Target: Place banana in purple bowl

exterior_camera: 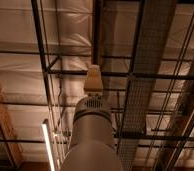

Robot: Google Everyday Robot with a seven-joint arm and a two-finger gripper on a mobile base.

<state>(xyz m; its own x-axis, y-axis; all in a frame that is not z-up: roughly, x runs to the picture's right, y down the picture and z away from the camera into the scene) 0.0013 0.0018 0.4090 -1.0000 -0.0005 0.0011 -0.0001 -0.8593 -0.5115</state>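
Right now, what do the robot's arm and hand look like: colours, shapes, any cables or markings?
The arm is a thick, rounded, light grey tube with a small dark slotted vent near its upper end. The hand, near the picture's centre on top of the arm, appears as a pale beige, tapered block. No cables, markings or sleeves show on either.

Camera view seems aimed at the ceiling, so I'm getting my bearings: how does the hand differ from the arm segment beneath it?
The hand is tan, narrow and flat-sided; the arm segment is pale grey, wide and rounded. The hand sits at centre frame against the ceiling; the arm segment fills the bottom middle. The arm segment has a slotted vent near its top; the hand shows none. Both line up, pointing upward.
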